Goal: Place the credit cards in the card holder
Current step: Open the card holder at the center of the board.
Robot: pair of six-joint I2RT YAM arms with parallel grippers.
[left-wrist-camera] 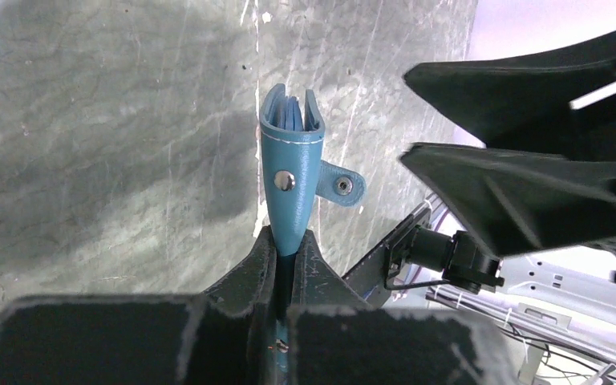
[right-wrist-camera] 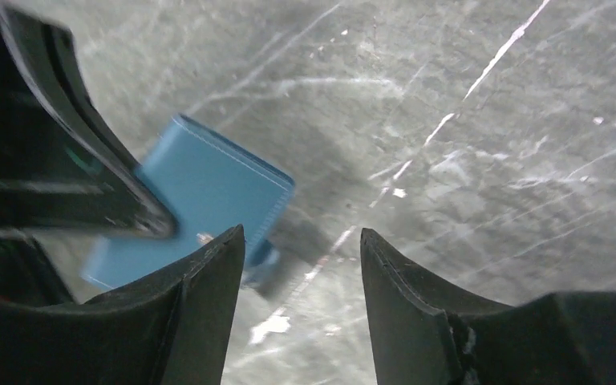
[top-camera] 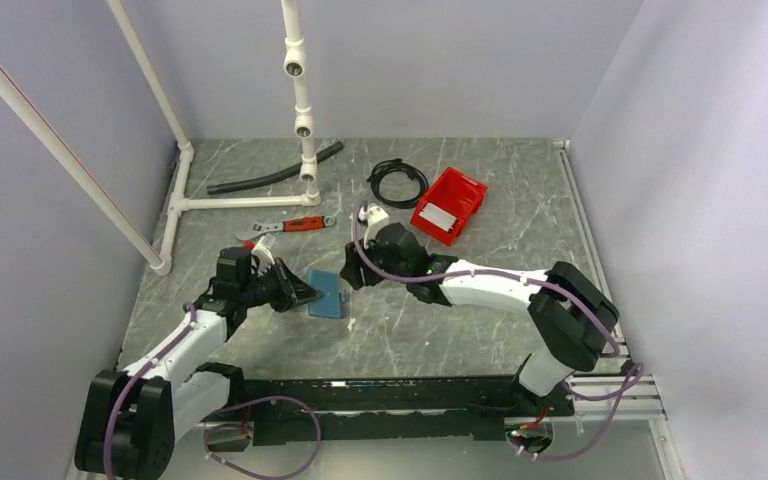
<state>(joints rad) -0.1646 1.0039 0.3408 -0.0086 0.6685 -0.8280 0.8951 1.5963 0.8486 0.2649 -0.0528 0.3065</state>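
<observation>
The left arm is stretched from the near left corner toward the middle of the surface [top-camera: 460, 330], and its hand [left-wrist-camera: 289, 241] is clamped on the card holder [left-wrist-camera: 289, 168] at one end. The right arm is reached leftward from the near right corner, its hand [right-wrist-camera: 301, 233] held apart with nothing between the fingers, just beside the holder. Toward the far edge, a red bin [top-camera: 472, 192] with a pale card [top-camera: 438, 218] inside, a coiled black cable [top-camera: 397, 182], a red-handled wrench [top-camera: 285, 227] and a black hose [top-camera: 275, 178] are seen. The holder is held above the surface, broad face up, its gaping mouth pointed toward the far edge, snap tab hanging open.
</observation>
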